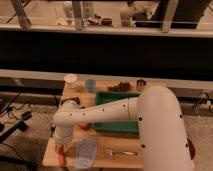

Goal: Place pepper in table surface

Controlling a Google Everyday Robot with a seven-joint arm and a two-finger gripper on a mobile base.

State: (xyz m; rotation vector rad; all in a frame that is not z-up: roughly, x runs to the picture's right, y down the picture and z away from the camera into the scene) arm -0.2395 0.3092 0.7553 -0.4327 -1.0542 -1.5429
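The slim orange-red pepper (pixel 61 158) is at the front left corner of the light-brown wooden table surface (pixel 107 161), right under my gripper (pixel 61 149). The gripper points down from the white arm's wrist (pixel 65 125) and is at the pepper's top end. I cannot tell whether the pepper rests on the wood or hangs just above it. The arm covers the gripper's upper part and much of the table's right side.
A folded grey cloth (pixel 85 152) lies right of the pepper, and a fork (pixel 120 152) lies right of the cloth. A green tray (pixel 116 102) sits mid-table with a round red fruit (pixel 84 125) at its left. A white cup (pixel 71 80), a blue cup (pixel 90 85) and dark items (pixel 120 87) stand at the back.
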